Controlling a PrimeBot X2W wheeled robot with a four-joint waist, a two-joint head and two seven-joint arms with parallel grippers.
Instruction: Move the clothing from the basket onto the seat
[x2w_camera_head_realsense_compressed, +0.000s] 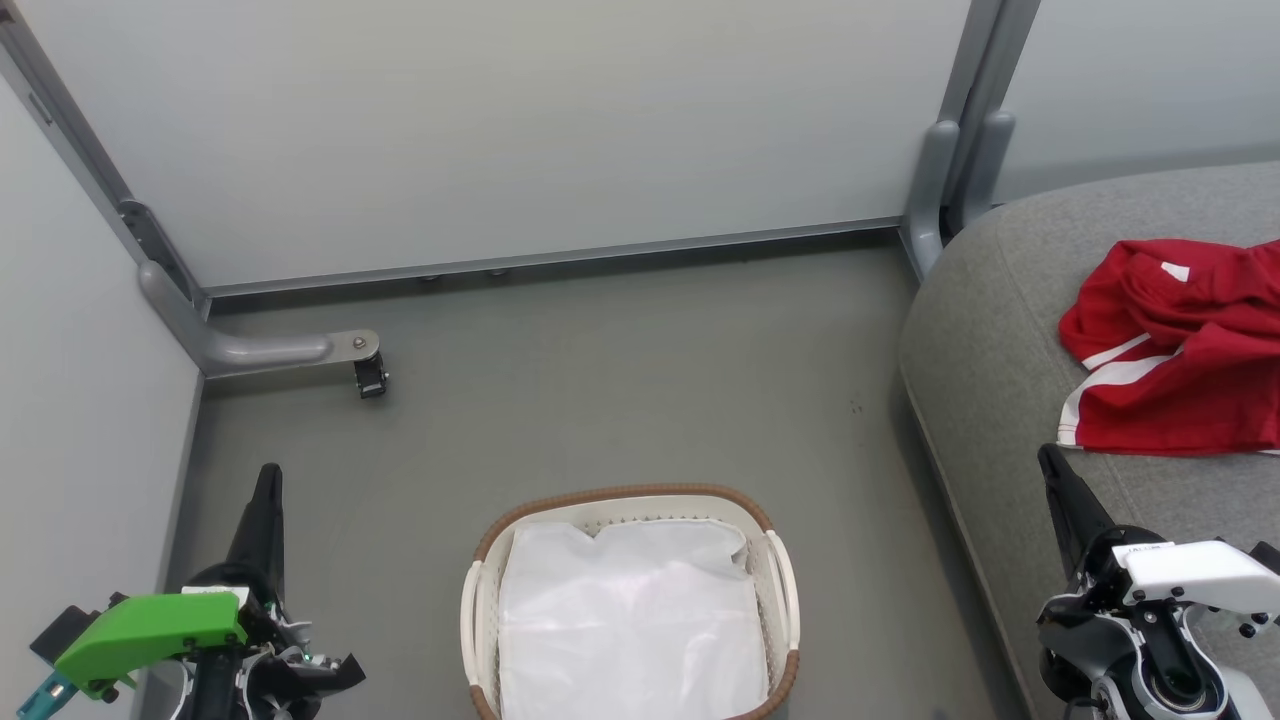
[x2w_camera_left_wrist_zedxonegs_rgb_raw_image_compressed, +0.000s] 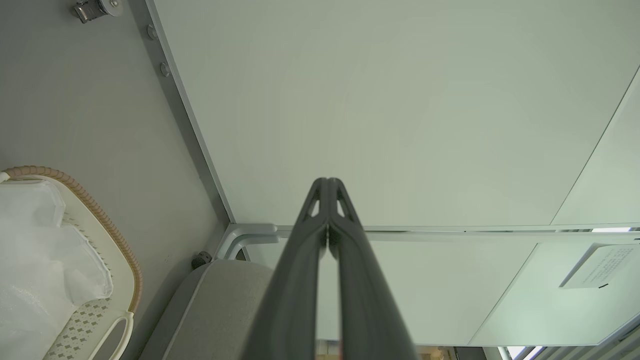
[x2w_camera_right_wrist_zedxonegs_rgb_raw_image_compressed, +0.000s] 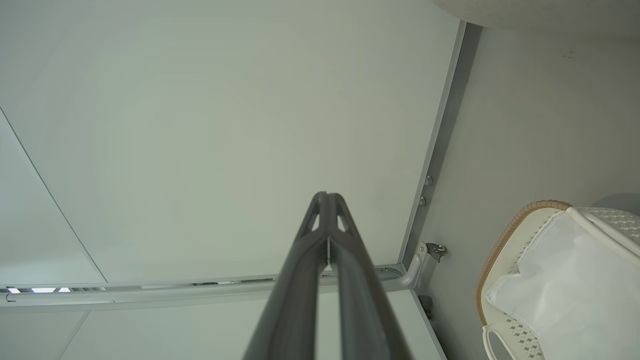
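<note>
The red clothing (x2w_camera_head_realsense_compressed: 1180, 345) with white stripes lies crumpled on the grey seat (x2w_camera_head_realsense_compressed: 990, 330) at the right. On the floor at bottom centre stands the white basket (x2w_camera_head_realsense_compressed: 483, 590) with its brown rim; only its white liner (x2w_camera_head_realsense_compressed: 630, 620) shows inside. The basket (x2w_camera_left_wrist_zedxonegs_rgb_raw_image_compressed: 97, 310) also sits at the left wrist view's lower left, and the basket (x2w_camera_right_wrist_zedxonegs_rgb_raw_image_compressed: 505, 260) at the right wrist view's lower right. My left gripper (x2w_camera_head_realsense_compressed: 268, 478) is shut and holds nothing, left of the basket. My right gripper (x2w_camera_head_realsense_compressed: 1047, 458) is shut and holds nothing, over the seat's front edge just below the clothing. Fingertips meet in both wrist views: left gripper (x2w_camera_left_wrist_zedxonegs_rgb_raw_image_compressed: 328, 181), right gripper (x2w_camera_right_wrist_zedxonegs_rgb_raw_image_compressed: 327, 195).
Pale partition panels (x2w_camera_head_realsense_compressed: 500, 130) with grey metal frames close off the back and left. A grey foot with a caster (x2w_camera_head_realsense_compressed: 368, 375) juts onto the floor at the left. Grey floor (x2w_camera_head_realsense_compressed: 620, 390) lies between the basket, the panels and the seat.
</note>
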